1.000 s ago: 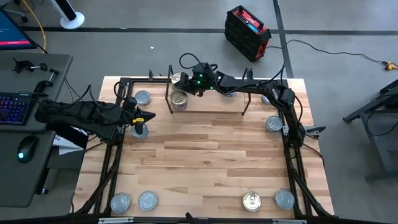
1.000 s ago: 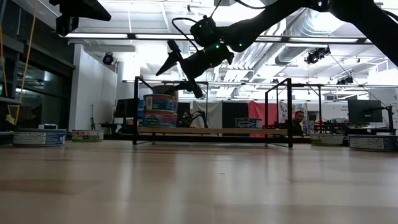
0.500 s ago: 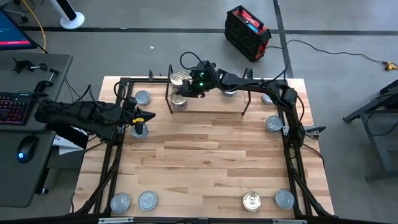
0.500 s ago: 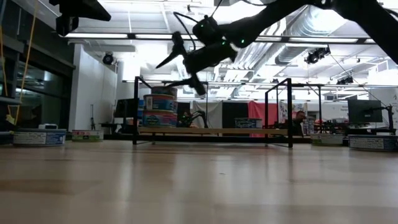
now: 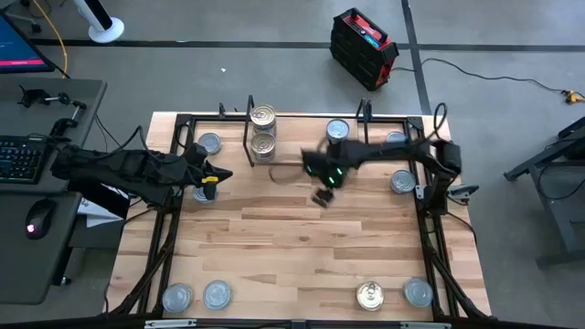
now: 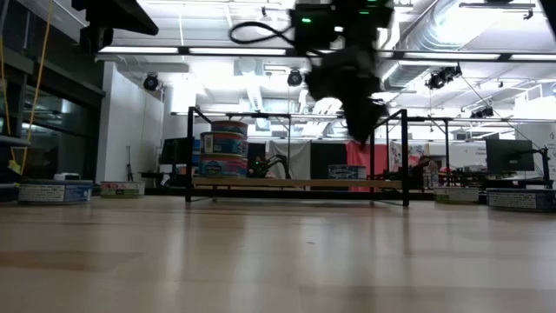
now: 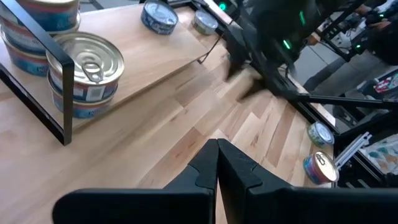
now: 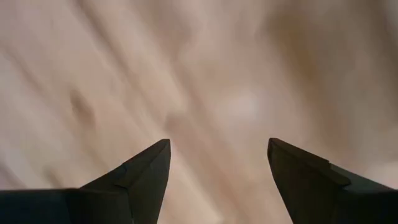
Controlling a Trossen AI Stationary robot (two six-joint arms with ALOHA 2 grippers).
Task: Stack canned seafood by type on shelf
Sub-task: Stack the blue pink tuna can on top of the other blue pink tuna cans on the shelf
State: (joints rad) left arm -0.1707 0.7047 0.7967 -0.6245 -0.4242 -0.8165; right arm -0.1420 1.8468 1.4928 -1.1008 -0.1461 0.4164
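Note:
The shelf (image 5: 306, 157) stands at the table's far side. At its left end are two stacks of canned seafood (image 5: 263, 116) (image 5: 263, 146), which show in the left wrist view as a near stack (image 7: 87, 71). A silver-blue can (image 5: 337, 131) lies on the shelf farther right. My right gripper (image 5: 322, 196) hangs open over the bare tabletop in front of the shelf, pointing down (image 8: 217, 162) with nothing between its fingers. My left gripper (image 7: 217, 155) is shut and empty above the table's left side (image 5: 216, 175), over a can (image 5: 203, 193).
Loose cans lie on the table: one left of the shelf (image 5: 210, 143), two at the right (image 5: 396, 142) (image 5: 402, 181) and several along the near edge (image 5: 177, 296) (image 5: 370, 294). Black frame bars (image 5: 164, 238) run along both sides.
My right gripper has swung away from the stacks at the shelf's left end, toward the table's right and near side, out over the bare tabletop. It has tipped from near level to pointing down and has stayed open. The stacks have kept their place.

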